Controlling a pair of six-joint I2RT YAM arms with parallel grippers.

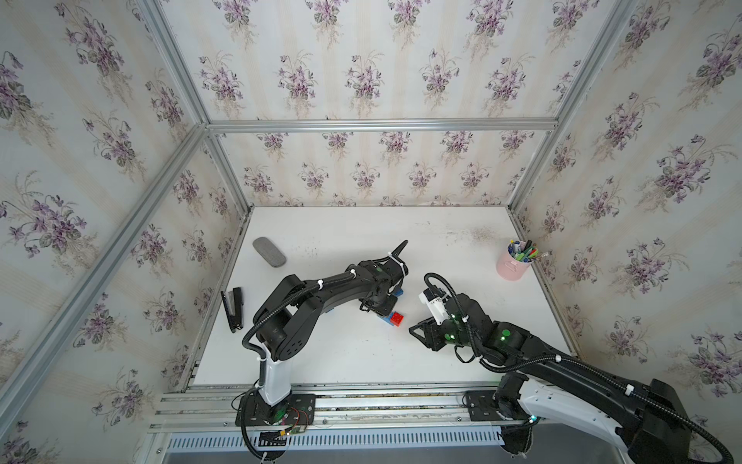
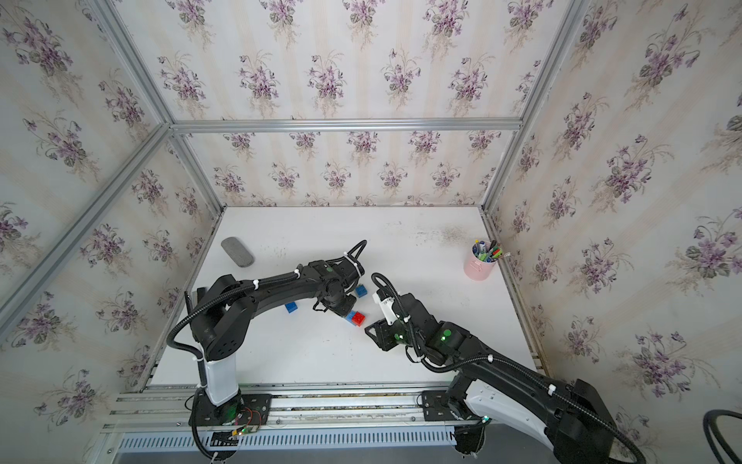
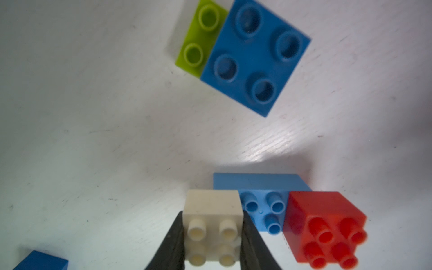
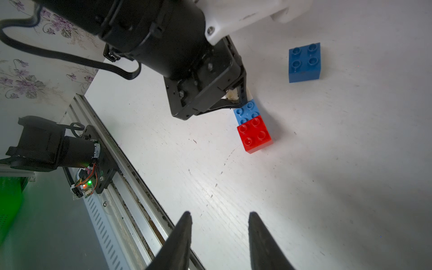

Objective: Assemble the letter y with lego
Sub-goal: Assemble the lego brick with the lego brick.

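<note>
Left wrist: white brick (image 3: 211, 203) yellowed, four studs.

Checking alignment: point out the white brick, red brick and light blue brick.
white brick (image 3: 211, 202), left wrist view, side face
red brick (image 3: 322, 203), left wrist view, side face
light blue brick (image 3: 257, 182), left wrist view, side face

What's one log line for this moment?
left pincer: shut on white brick | white brick: at light blue brick's end, opposite red brick | right pincer: open, empty

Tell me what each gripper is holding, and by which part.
The left gripper clamps the white brick by two opposite side walls, one finger on each. The right gripper is open and holds nothing.
</note>
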